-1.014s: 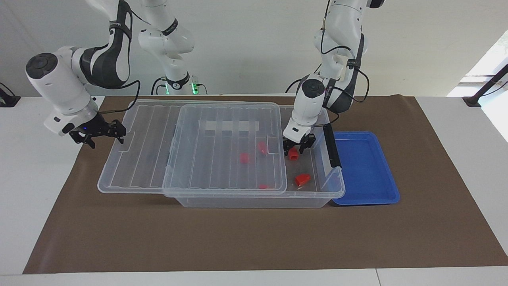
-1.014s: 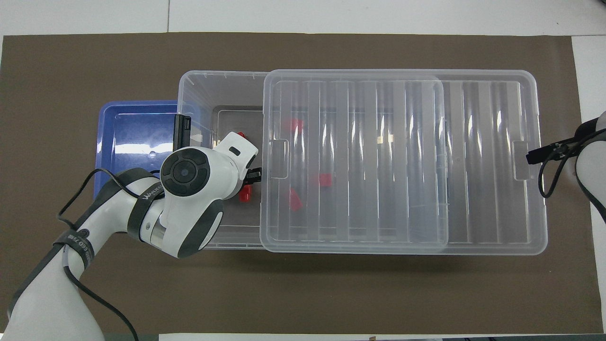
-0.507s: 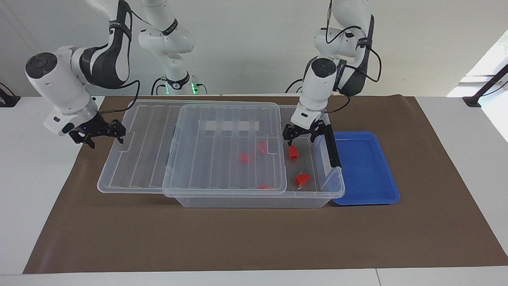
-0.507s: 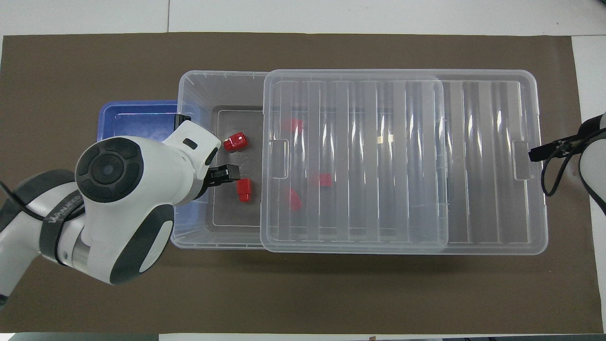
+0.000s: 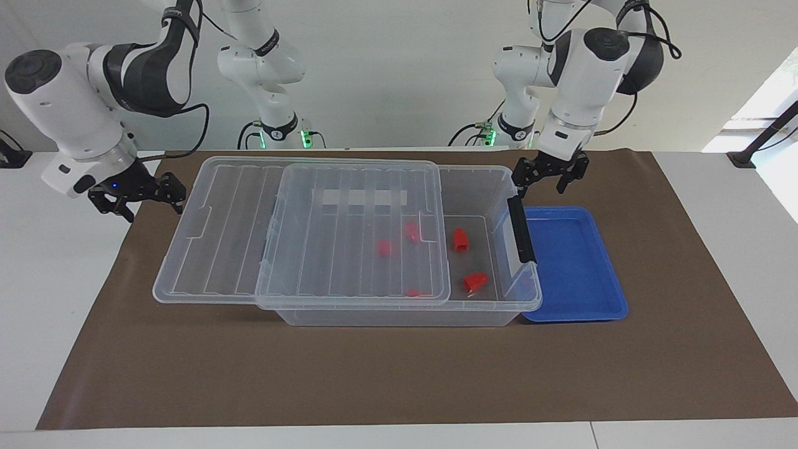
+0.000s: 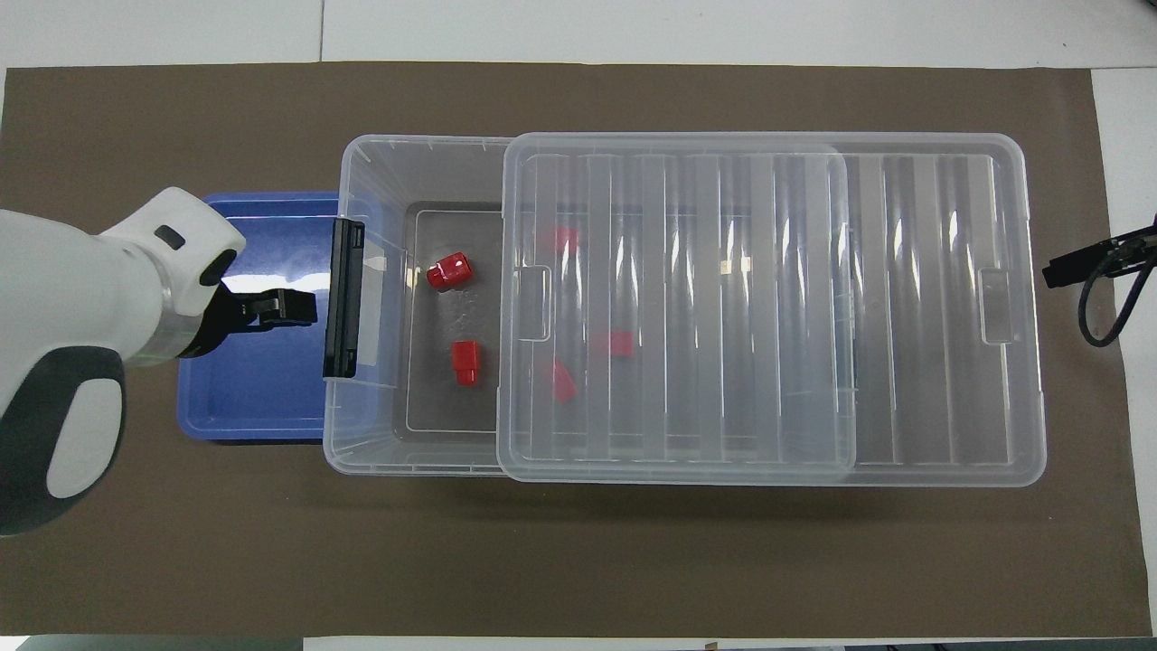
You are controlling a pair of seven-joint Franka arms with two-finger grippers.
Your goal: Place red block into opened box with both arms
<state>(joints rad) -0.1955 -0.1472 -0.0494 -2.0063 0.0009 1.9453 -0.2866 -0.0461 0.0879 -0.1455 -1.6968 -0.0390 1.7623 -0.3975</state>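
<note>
Placing looks done: red block (image 5: 460, 241) lies in the box (image 5: 399, 315); left gripper (image 5: 551, 176) and right gripper (image 5: 138, 196) empty, fingers open; next, draw both arms back

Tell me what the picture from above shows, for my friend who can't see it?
A clear box with its lid slid partway off holds red blocks, two in the uncovered end. The left gripper, open and empty, hangs over a blue tray beside the box; the right gripper waits past the lid's end.

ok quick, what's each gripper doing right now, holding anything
Left gripper: open, empty, raised over the shallow blue plastic tray.
Right gripper: open, empty, beside the ribbed clear plastic lid.
</note>
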